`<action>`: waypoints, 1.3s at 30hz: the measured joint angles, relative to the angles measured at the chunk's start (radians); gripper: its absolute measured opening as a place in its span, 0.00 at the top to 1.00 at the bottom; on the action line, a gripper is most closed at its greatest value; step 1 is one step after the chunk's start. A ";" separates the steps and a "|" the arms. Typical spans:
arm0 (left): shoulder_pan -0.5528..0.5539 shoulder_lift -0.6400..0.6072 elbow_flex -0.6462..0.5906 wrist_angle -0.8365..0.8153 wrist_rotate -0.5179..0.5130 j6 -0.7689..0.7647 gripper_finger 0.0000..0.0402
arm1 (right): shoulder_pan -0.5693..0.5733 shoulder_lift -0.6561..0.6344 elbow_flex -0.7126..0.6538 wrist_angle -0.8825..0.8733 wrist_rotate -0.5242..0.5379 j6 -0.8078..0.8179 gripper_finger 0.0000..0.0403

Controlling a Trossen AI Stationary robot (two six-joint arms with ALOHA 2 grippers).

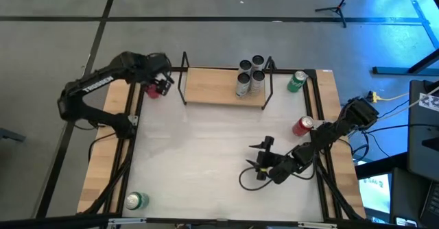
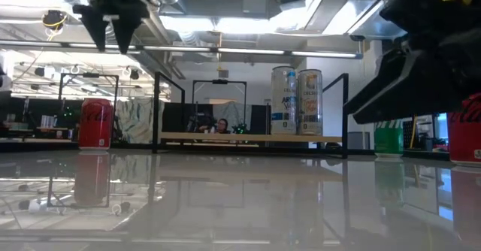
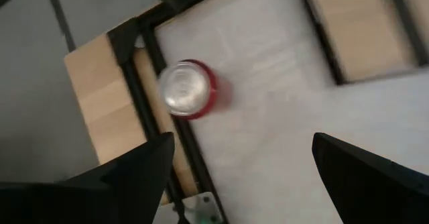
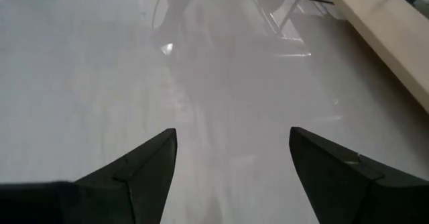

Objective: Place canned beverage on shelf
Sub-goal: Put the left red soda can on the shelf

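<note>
The shelf point(image 1: 223, 86), a light-wood board in a black rod frame, stands at the table's far edge with four tall silver cans point(image 1: 250, 75) upright on its right end. A red can point(image 1: 152, 90) stands upright on the table at the far left, left of the shelf; it shows in the left wrist view point(image 3: 188, 88) and low view point(image 2: 95, 123). My left gripper point(image 1: 162, 85) hovers above that red can, open and empty. My right gripper point(image 1: 262, 157) is open and empty, low over the table at the right.
A green can point(image 1: 296, 81) stands at the far right beside the shelf. Another red can point(image 1: 302, 125) stands by the right edge, near my right arm. A green can point(image 1: 136, 201) stands at the near left corner. The table's middle point(image 1: 199, 147) is bare white.
</note>
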 joint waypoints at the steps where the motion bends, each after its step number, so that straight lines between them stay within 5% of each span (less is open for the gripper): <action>1: 0.032 0.000 -0.007 0.005 0.000 0.012 0.14 | 0.000 0.000 0.000 -0.001 -0.001 0.015 0.29; 7: 0.161 0.001 -0.097 0.063 0.001 0.078 0.14 | 0.040 0.013 0.000 -0.001 -0.038 0.080 0.29; 14: 0.293 0.018 -0.178 0.258 0.039 0.145 0.14 | 0.051 0.084 0.000 0.000 0.062 0.053 0.29; 20: 0.383 0.131 -0.181 0.252 0.027 0.148 0.14 | 0.044 0.155 0.000 0.004 0.111 0.043 0.29; 39: 0.427 0.303 -0.182 0.209 0.120 0.117 0.14 | 0.023 0.163 0.000 0.008 0.023 0.108 0.29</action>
